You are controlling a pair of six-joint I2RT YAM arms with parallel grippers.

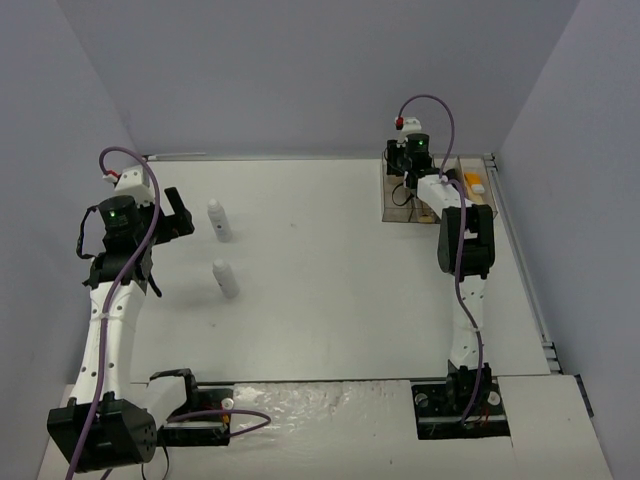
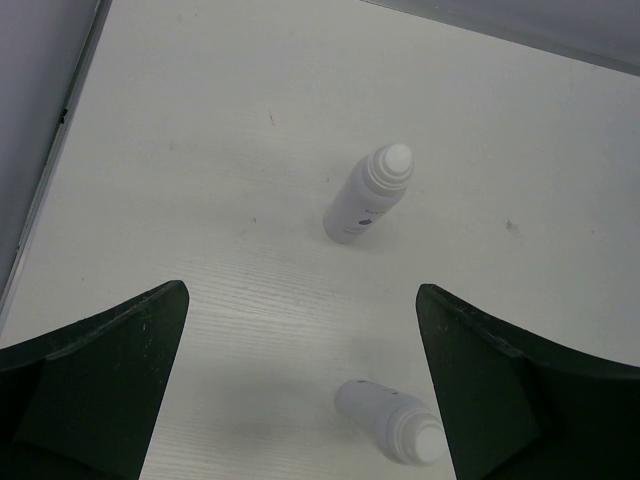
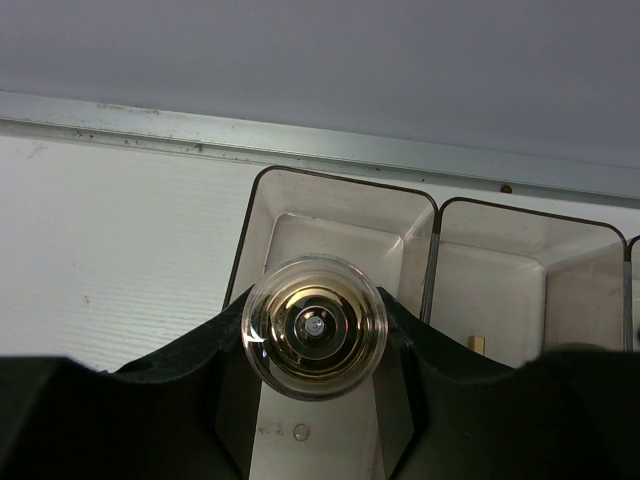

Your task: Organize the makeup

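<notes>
Two white bottles (image 1: 218, 220) (image 1: 226, 279) stand on the left half of the table. My left gripper (image 1: 175, 215) hovers just left of the farther one, wide open and holding nothing. In the left wrist view one white bottle (image 2: 392, 420) sits low between the open fingers (image 2: 120, 360) and the other bottle (image 2: 367, 195) stands farther off. My right gripper (image 3: 315, 305) is shut on a small glass bottle (image 3: 315, 327) of tan liquid, seen end-on. It hangs over the leftmost compartment of the clear smoky box (image 3: 335, 215). An orange tube (image 1: 473, 182) lies in the box.
The box (image 1: 440, 200) stands at the back right, close to the back wall and the table's metal edge rail (image 3: 300, 140). A small tan item (image 3: 477, 345) shows in the compartment to the right of the held bottle. Purple cables loop over both arms.
</notes>
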